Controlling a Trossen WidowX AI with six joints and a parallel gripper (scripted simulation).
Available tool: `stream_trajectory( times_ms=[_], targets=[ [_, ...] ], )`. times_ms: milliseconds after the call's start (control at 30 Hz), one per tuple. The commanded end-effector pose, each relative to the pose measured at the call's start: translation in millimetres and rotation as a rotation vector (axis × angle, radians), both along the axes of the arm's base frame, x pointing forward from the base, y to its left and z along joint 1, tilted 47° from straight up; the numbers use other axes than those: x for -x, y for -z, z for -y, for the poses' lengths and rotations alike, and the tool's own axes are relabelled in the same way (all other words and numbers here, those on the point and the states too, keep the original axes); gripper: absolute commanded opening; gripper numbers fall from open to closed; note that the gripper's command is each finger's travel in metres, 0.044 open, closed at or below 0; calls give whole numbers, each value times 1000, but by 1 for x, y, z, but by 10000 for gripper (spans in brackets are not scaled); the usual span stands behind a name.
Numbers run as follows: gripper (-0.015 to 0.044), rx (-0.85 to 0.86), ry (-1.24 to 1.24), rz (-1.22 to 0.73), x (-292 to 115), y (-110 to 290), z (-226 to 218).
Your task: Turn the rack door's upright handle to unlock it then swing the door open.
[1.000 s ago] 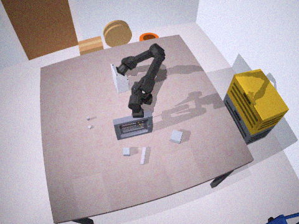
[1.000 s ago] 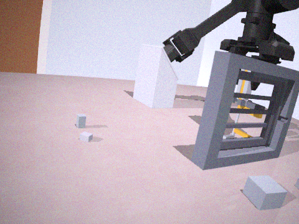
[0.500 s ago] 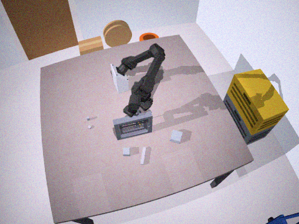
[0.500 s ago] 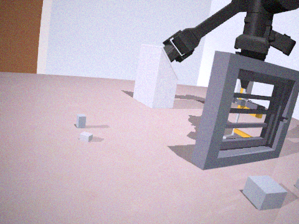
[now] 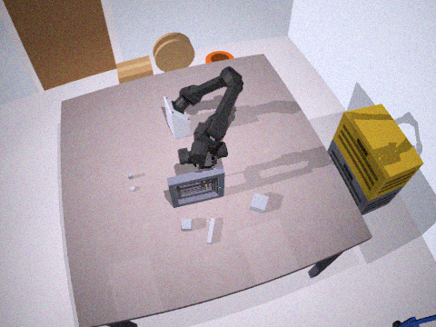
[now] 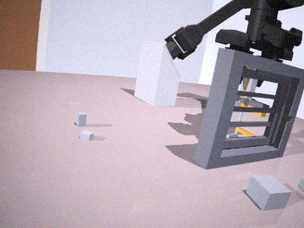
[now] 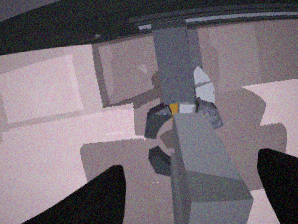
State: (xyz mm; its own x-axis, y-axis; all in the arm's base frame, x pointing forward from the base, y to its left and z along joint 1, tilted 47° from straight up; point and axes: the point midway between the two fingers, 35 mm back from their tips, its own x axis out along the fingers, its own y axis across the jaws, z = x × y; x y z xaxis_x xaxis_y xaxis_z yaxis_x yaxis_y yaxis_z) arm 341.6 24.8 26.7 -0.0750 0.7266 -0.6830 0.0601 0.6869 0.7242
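The grey rack frame (image 5: 173, 194) (image 6: 218, 111) stands upright on the table. The barred dark door (image 6: 253, 109) shows through its opening and looks shut or nearly so; the exact angle is unclear. The grey upright handle (image 7: 210, 155), with yellow bracket parts (image 6: 258, 112), stands off the door on the arm's side. My gripper (image 6: 249, 83) (image 7: 193, 168) is open and points down behind the frame. The handle lies between its spread fingers, with room on both sides. Whether the handle is turned, and whether a finger touches it, I cannot tell.
The gripper body hangs very close above the frame's top rail. Pale blocks (image 5: 259, 203) (image 5: 186, 224) (image 6: 269, 192) and a thin flat piece (image 5: 211, 231) lie before the frame. Two small blocks (image 6: 82, 120) (image 6: 87, 135) lie to its left. A white wedge (image 5: 178, 124) (image 6: 149, 73) stands at the arm's base.
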Motion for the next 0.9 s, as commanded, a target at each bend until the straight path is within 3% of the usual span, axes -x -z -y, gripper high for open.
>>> stream_trajectory(
  times_ms=[0, 867],
  targets=[
    [283, 20, 194, -206, 0, 0, 0],
    [283, 116, 1073, -1142, 0, 0, 0]
  ],
)
